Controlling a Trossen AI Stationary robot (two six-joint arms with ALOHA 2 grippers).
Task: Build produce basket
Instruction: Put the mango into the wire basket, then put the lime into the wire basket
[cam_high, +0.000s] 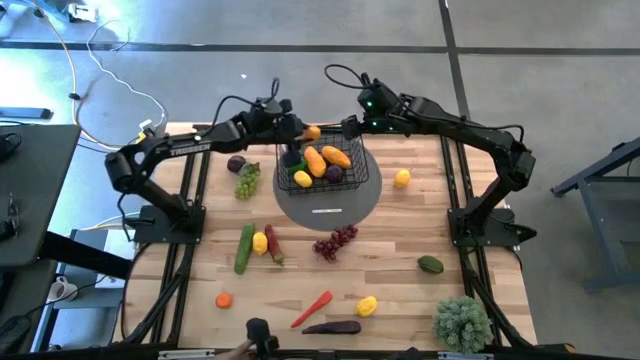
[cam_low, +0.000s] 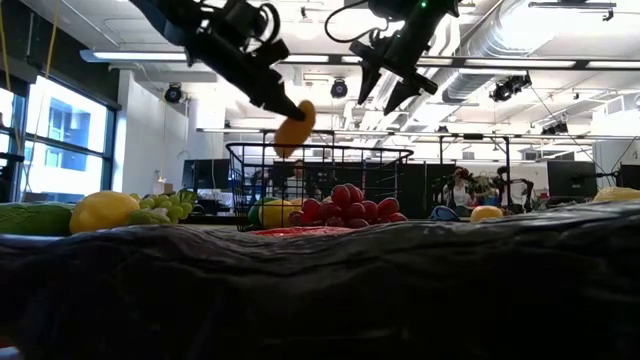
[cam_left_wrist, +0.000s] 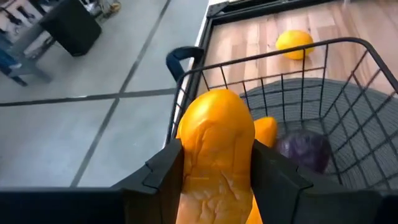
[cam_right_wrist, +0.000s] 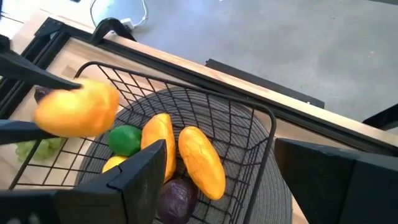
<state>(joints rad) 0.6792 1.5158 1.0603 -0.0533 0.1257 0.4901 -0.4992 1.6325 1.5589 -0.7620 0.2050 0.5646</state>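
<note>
The left gripper pinches an orange toy fruit above the far-left corner of the black wire basket, which stands on the grey round mat, while the right gripper hovers spread and empty above the far-right corner.

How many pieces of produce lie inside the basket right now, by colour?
Orange pieces: 2
Green piece: 1
Yellow piece: 1
Purple piece: 1
Total: 5 in the basket; the held orange piece in the left gripper is not counted.
</note>
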